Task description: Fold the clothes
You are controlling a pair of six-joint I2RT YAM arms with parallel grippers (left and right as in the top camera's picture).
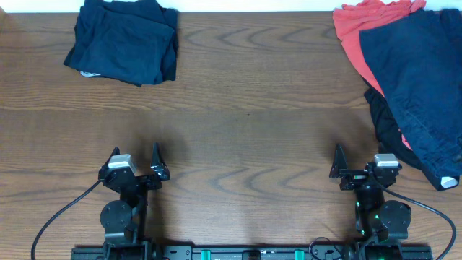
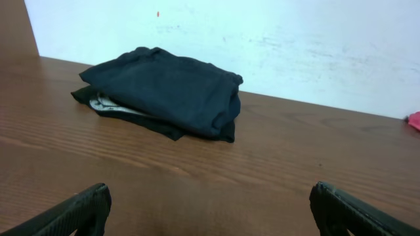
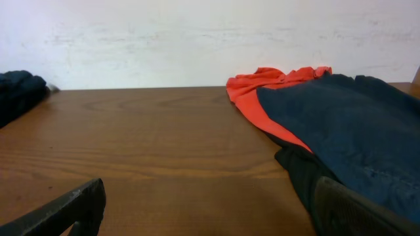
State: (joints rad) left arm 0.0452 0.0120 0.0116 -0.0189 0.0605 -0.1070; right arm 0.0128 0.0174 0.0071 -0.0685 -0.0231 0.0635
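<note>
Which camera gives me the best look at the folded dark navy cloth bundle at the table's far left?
The left wrist view. The folded dark navy cloth bundle sits whole and close there, with its layers and a pale patch underneath visible. The overhead view shows it from above, reaching the frame's upper edge. The right wrist view catches only one edge.

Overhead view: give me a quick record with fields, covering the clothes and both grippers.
left side: folded stack, dark navy, at the far corner of the table
right side: loose navy garment lying over coral red garment and black garment
left gripper: open, empty, apart from any cloth
right gripper: open, empty, beside the black garment; contact cannot be told
</note>
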